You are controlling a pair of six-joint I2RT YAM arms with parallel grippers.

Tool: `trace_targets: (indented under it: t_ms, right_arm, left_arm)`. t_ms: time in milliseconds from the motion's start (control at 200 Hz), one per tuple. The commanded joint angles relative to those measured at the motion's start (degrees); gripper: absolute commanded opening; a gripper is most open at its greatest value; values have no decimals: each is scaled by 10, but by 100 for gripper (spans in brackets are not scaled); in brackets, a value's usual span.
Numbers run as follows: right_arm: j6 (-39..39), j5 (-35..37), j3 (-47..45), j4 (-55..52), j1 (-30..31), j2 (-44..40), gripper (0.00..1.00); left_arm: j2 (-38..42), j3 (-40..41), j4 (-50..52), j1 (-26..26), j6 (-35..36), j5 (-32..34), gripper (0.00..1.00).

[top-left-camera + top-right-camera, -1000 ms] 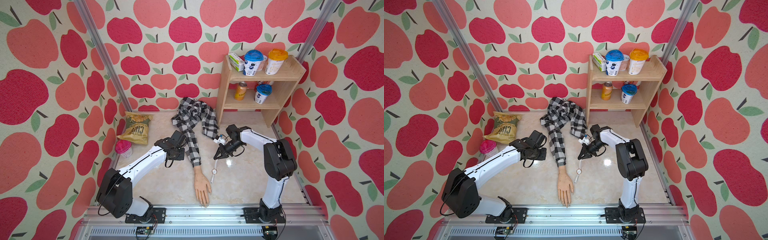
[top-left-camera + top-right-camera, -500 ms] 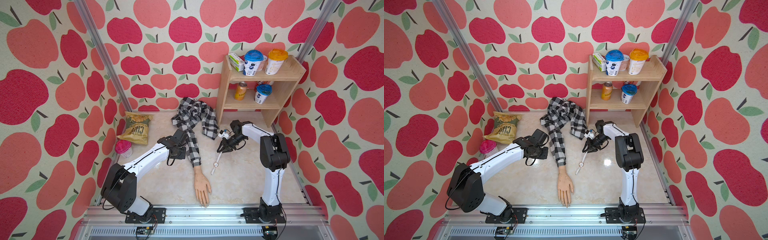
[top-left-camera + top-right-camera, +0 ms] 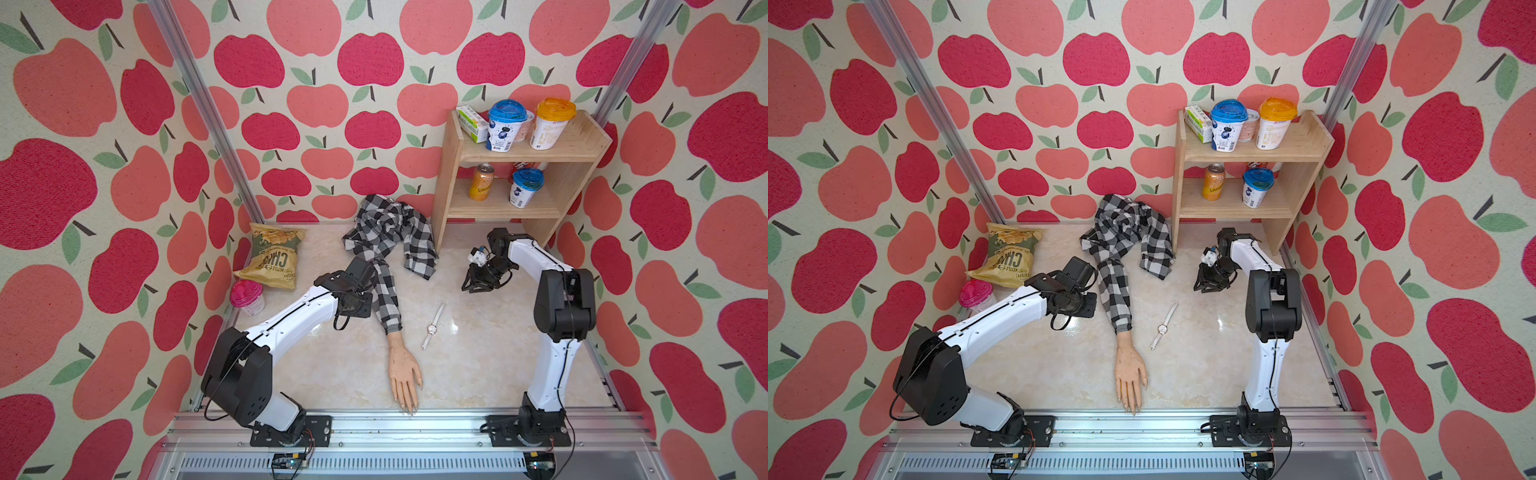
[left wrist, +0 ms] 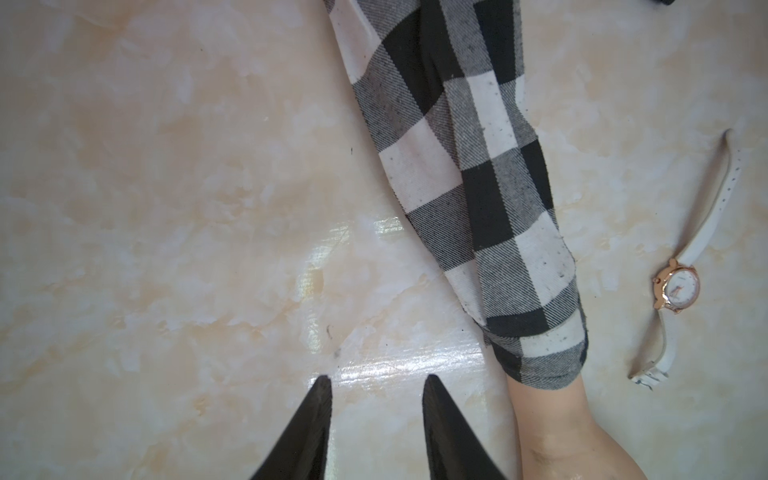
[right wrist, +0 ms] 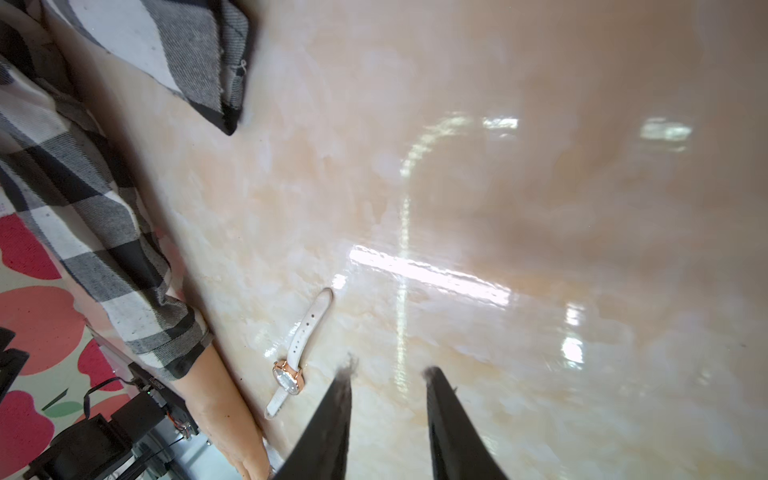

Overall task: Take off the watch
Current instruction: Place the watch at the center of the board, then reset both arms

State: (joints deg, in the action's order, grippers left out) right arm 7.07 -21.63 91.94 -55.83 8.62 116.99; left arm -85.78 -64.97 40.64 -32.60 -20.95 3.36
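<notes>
**Near edge.** A silver aluminium rail (image 3: 415, 419) carries both arm bases. A flesh-coloured plastic mannequin hand (image 3: 404, 370) lies palm down on the glossy cream marble-patterned tabletop (image 3: 478, 374), fingertips at the rail's edge.

**Task object.** The watch (image 3: 432, 329), slim, with a round white dial, rose-gold case and thin pale strap, is off the wrist. It lies dial up on the tabletop just beside the bare wrist, on the right arm's side, not touching it. The strap is unfastened and stretched almost straight. It shows in both top views (image 3: 1163, 329) and in both wrist views (image 4: 677, 289) (image 5: 287, 376).

**Grippers.** The left gripper (image 4: 376, 380), with black tapered fingers, points at bare tabletop on the side of the sleeve away from the watch. Its jaws stand partly apart with nothing between them. The right gripper (image 5: 388, 370) is farther back, well apart from the watch. Its jaws are likewise parted and empty.

**Middle ground.** A black-and-white checked flannel shirt (image 3: 390, 232) is heaped near the back wall. One sleeve (image 3: 386, 299) covers the mannequin forearm down to the wrist. At the left wall stand a clear plastic cup with a pink lid (image 3: 247, 295) and, behind it, a green-and-yellow crisp bag (image 3: 274, 257).

**Far corner.** A two-tier pale wooden shelf (image 3: 449, 178) holds blue-lidded and orange-lidded tubs, an orange can and a small green-and-white carton.
</notes>
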Motion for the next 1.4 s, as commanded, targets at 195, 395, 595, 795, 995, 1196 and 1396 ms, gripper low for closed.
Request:
trace_targets:
  t_ms: [195,395,595,795,995,1196,1396]
  right_arm:
    - [53,129,-69,95,86,-199,34]
    - [73,238,-147,199,123,-367,46]
    - [68,318,-222,261,129,-507,100]
    - [-9,333,-433,486,120,-643,100]
    - [52,261,-541,573,13,-669,100]
    - [-8,296,-644,751,-19,-583,100]
    - [-8,245,-680,878,-76,-461,100]
  left_arm:
    - [1,-102,-19,37,41,-79,87]
    - [-31,-151,-45,64,26,-110,93]
    - [-16,-132,-54,69,39,-112,93]
    - [75,-22,-130,100,75,-77,97]
    - [202,190,-303,217,111,-143,97]
    - [244,294,-382,305,202,-95,97]
    - [157,361,-528,379,208,-100,97]
